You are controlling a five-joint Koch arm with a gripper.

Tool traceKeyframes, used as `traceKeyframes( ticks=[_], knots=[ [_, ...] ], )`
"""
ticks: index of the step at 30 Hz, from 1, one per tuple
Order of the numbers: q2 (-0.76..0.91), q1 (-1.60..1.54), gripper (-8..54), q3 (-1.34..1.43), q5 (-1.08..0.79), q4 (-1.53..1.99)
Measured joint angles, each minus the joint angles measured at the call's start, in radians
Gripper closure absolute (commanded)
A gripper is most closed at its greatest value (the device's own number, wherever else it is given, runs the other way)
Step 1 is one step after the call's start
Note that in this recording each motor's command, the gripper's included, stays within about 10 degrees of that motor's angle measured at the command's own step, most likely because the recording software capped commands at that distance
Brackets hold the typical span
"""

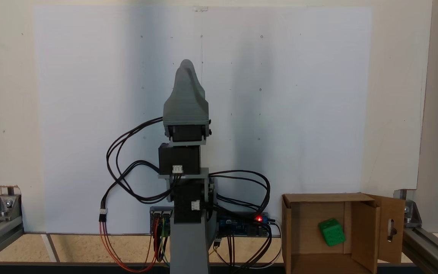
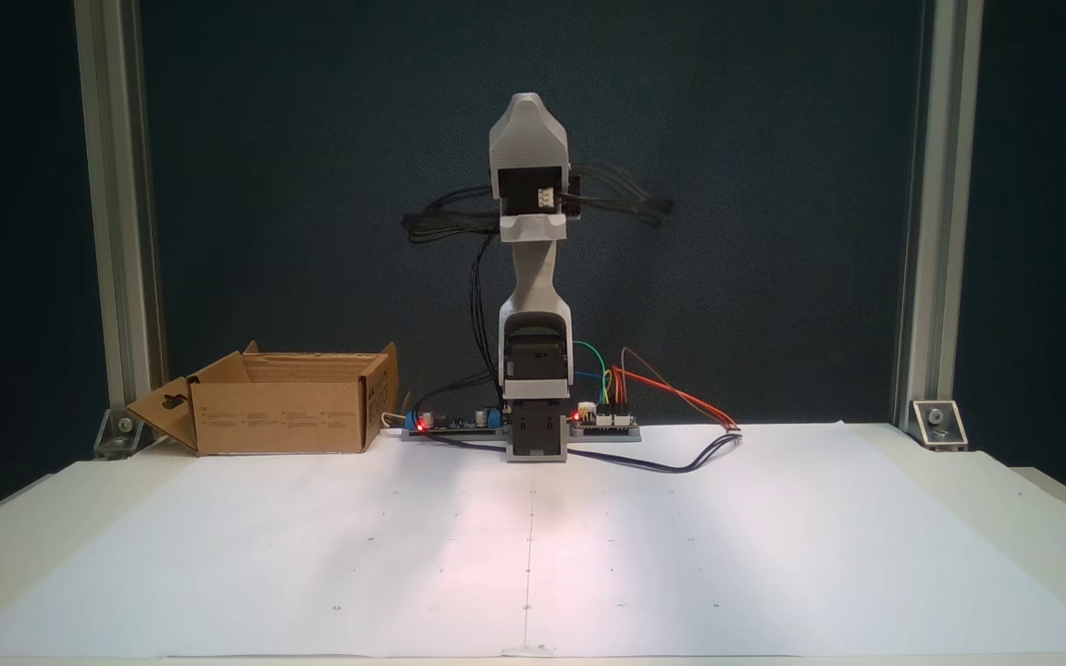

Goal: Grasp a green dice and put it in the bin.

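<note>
The green dice (image 1: 332, 232) lay inside the bin (image 1: 314, 198), tilted on the brown corrugated floor, its rounded plastic edges and recessed pips catching the light. In the top-down fixed view the bin sat at the lower right, just beside the arm's base, open at the top, with one flap (image 1: 391, 228) swung out to the right showing a slot-shaped cutout. In the front fixed view the bin (image 2: 278, 416) stood at the far left of the table, a plain cardboard box with printed text on its near wall and the cutout flap (image 2: 166, 415) angled out to the left.

The arm (image 2: 533, 277) stood folded upright at the far middle of the table, grey printed shells stacked over black servo blocks, with black cables looping off both sides. The gripper (image 1: 187, 70) was a smooth grey tapered shape pointing away from the base; its jaws lay one behind the other, so I could not tell whether they were apart or together.

A white paper sheet (image 2: 533, 546), matte and marked with faint dots and a centre line, covered the table. Small circuit boards (image 2: 602, 421) with red lights sat beside the base, trailing coloured wires. Ribbed aluminium posts (image 2: 912, 213) framed the scene.
</note>
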Motion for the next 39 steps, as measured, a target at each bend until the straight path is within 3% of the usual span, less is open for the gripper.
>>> traceKeyframes(
  ticks=[7, 26, 39],
  knots=[
    [0.000, 0.003, 2.5, 0.311, -0.034, -0.281],
    [0.000, 0.038, 1.2, 0.798, -0.106, -1.032],
    [-0.002, 0.072, 1.0, 0.854, -0.133, -1.080]
  ],
)
